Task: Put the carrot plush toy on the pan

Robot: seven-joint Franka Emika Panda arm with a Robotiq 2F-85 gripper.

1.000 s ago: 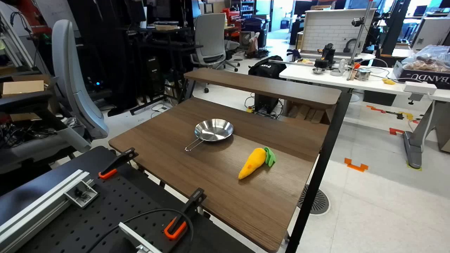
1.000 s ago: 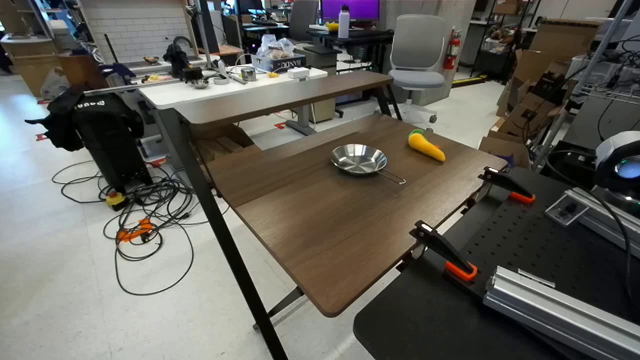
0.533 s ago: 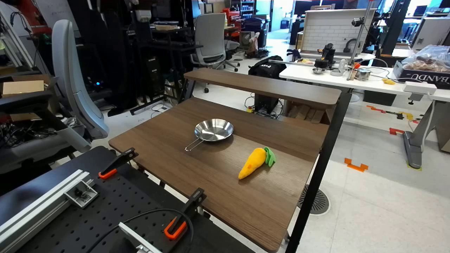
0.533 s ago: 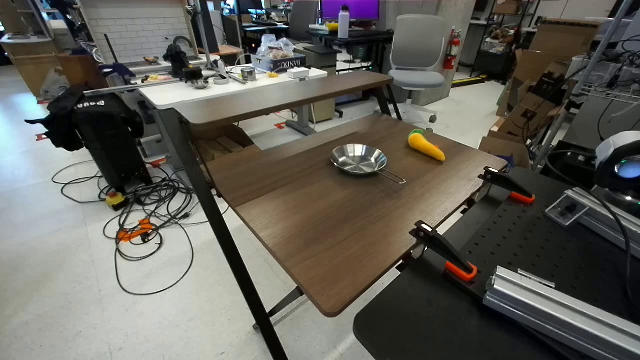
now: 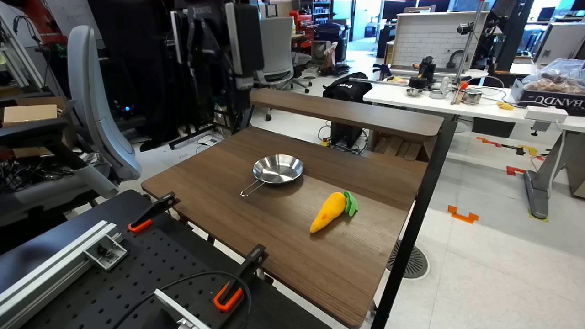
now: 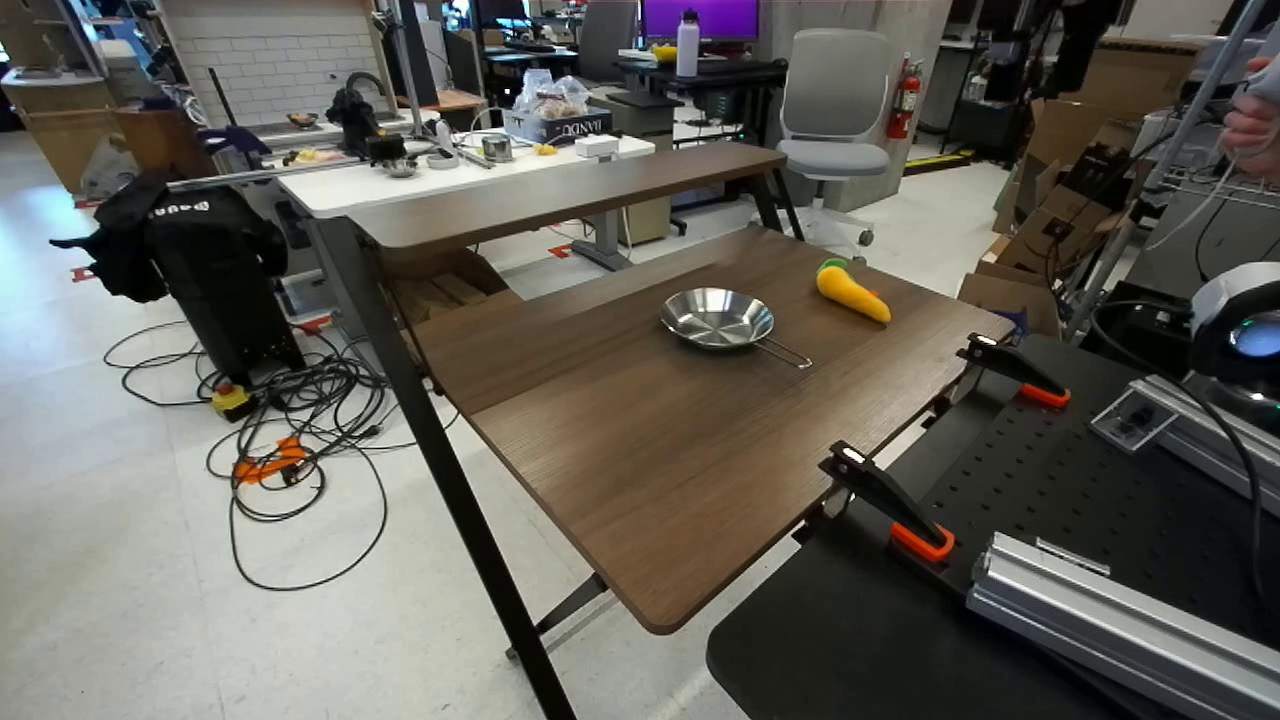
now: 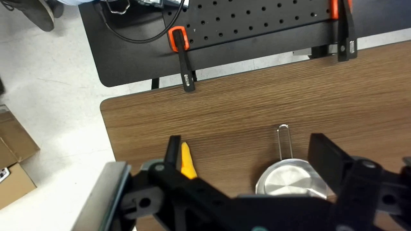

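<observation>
The carrot plush toy (image 5: 330, 211) lies on the brown table in both exterior views (image 6: 852, 294), its green tuft pointing away from the clamped edge. The shiny silver pan (image 5: 278, 169) stands apart from it, also in both exterior views (image 6: 717, 318), and holds nothing. In the wrist view my gripper (image 7: 246, 137) is open and empty, high above the table. The toy's tapered end (image 7: 187, 162) shows beside the left finger; its tuft is hidden behind the gripper. The pan (image 7: 285, 178) shows between the fingers, nearer the right one, partly covered by the gripper body.
A raised brown shelf (image 5: 343, 112) runs along the table's far side. Black clamps with orange ends (image 7: 184, 61) stick up at the near edge, beside the black perforated board (image 7: 244, 19). A person's hand (image 6: 1255, 125) shows at an exterior view's right edge.
Dark gripper parts have come lower and larger into the top of an exterior view, and appear at the top right of an exterior view. A hand has appeared. The toy and pan have not moved.
</observation>
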